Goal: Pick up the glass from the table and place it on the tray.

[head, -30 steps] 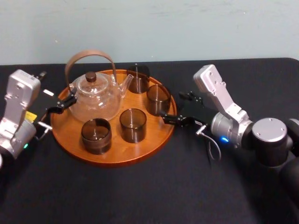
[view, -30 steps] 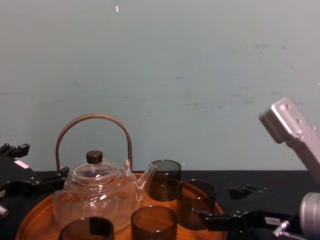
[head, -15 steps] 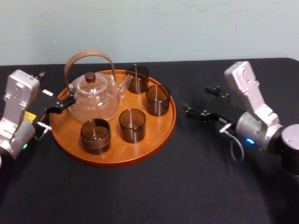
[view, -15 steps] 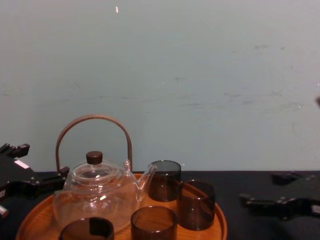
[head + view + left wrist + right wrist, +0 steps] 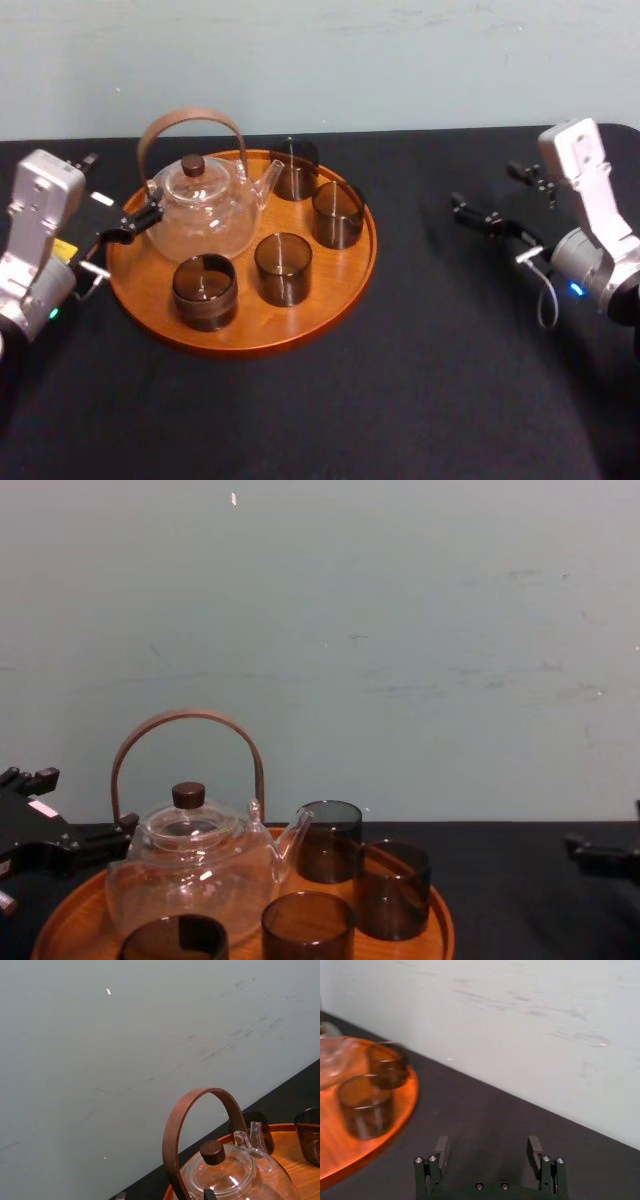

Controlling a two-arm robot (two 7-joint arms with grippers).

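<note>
Several dark smoky glasses stand upright on the round wooden tray [image 5: 345, 285] beside a glass teapot [image 5: 200, 205]. The glass [image 5: 338, 213] nearest the tray's right rim stands free, also seen in the right wrist view [image 5: 365, 1105]. My right gripper [image 5: 487, 188] hovers open and empty over the black table [image 5: 400, 380], well to the right of the tray. Its fingers [image 5: 441, 1147] stand wide apart with nothing between them. My left gripper [image 5: 120, 187] rests open at the tray's left edge, one finger close to the teapot.
The teapot's brown arched handle [image 5: 185, 720] rises high above the glasses. A pale wall closes off the back of the table. Bare black table lies to the right of and in front of the tray [image 5: 440, 930].
My right gripper has drawn back to the right, away from the tray and the glass by its right rim, staying open. The glasses, teapot and left arm have not moved.
</note>
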